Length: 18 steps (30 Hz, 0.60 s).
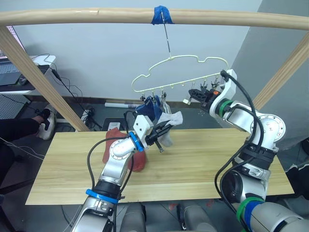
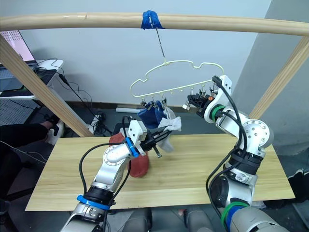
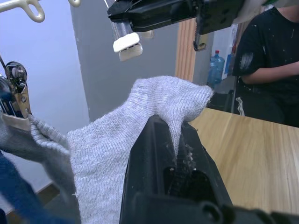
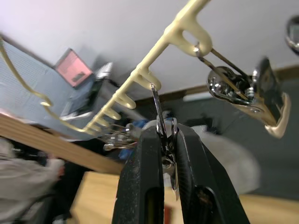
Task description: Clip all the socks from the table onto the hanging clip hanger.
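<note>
Left claw (image 1: 164, 129) pinched on a grey sock (image 1: 170, 121), held up just below the clip hanger (image 1: 181, 72). Right claw (image 1: 192, 96) squeezed around a silver clip (image 4: 164, 135). Risks: sock cuff misses the clip mouth, hanger swings, clip slips free. Red sock (image 1: 112, 140) on counter (image 1: 203, 159) beside left claw.

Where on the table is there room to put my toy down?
The table is bare from the grey sock across to its right end. It is crowded around the red socks and the left hand.
</note>
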Each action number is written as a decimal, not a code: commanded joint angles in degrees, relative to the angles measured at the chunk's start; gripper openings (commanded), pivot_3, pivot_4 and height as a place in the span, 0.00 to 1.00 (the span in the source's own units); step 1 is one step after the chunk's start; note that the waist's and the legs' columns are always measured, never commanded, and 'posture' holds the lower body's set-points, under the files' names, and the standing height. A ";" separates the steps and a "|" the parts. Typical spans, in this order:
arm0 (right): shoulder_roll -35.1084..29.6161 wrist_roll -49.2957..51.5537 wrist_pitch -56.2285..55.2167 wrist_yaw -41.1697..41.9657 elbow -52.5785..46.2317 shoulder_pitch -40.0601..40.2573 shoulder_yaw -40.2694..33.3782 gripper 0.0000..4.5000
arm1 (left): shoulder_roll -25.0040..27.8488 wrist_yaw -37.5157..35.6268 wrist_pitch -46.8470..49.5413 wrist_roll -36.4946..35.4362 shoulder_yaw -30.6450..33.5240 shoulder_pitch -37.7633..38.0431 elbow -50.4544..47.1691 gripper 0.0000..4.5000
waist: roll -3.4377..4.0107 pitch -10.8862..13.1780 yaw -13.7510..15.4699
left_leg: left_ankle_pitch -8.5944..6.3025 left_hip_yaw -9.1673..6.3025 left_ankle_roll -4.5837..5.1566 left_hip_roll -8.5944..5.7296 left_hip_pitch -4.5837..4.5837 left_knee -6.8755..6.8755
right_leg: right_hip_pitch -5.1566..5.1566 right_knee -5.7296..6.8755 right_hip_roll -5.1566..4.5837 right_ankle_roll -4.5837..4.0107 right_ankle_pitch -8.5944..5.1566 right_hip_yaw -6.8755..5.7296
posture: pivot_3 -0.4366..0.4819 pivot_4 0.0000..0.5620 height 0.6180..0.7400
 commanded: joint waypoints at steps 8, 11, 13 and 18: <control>4.26 2.60 8.52 -4.38 -2.20 -3.64 -7.54 0.01 | -1.74 3.50 -3.00 0.39 -0.08 -3.88 1.17 0.00 | 0.00 -0.01 0.00 | 0.00 0.02 0.01 0.00 -0.01 -0.44 | 0.00 -0.40 0.00 -0.05 0.03 -0.01 | 0.41 0.32 1.00; 4.58 2.71 8.54 -4.83 -2.35 -3.72 -7.79 0.01 | -1.75 3.86 -3.43 0.40 -0.16 -4.17 1.59 0.00 | 0.00 -0.01 0.00 | 0.00 0.02 0.01 0.00 -0.01 -0.62 | -0.02 -0.52 0.00 -0.11 0.06 -0.03 | 0.41 0.32 1.00; 4.72 2.92 8.54 -5.19 -2.37 -3.75 -7.87 0.01 | -1.83 3.97 -3.62 0.28 -0.16 -4.26 1.65 0.00 | 0.01 0.00 0.00 | 0.00 0.02 0.01 0.01 -0.01 -0.69 | -0.04 -0.53 -0.01 -0.09 0.05 -0.04 | 0.41 0.32 1.00; 5.35 3.58 8.54 -5.99 -2.53 -3.72 -8.03 0.01 | -1.87 3.56 -3.75 -0.09 -0.35 -4.40 1.79 0.00 | 0.00 0.00 -0.03 | 0.00 0.03 0.01 0.01 -0.01 -0.73 | -0.05 -0.55 -0.01 -0.09 0.05 -0.03 | 0.41 0.33 1.00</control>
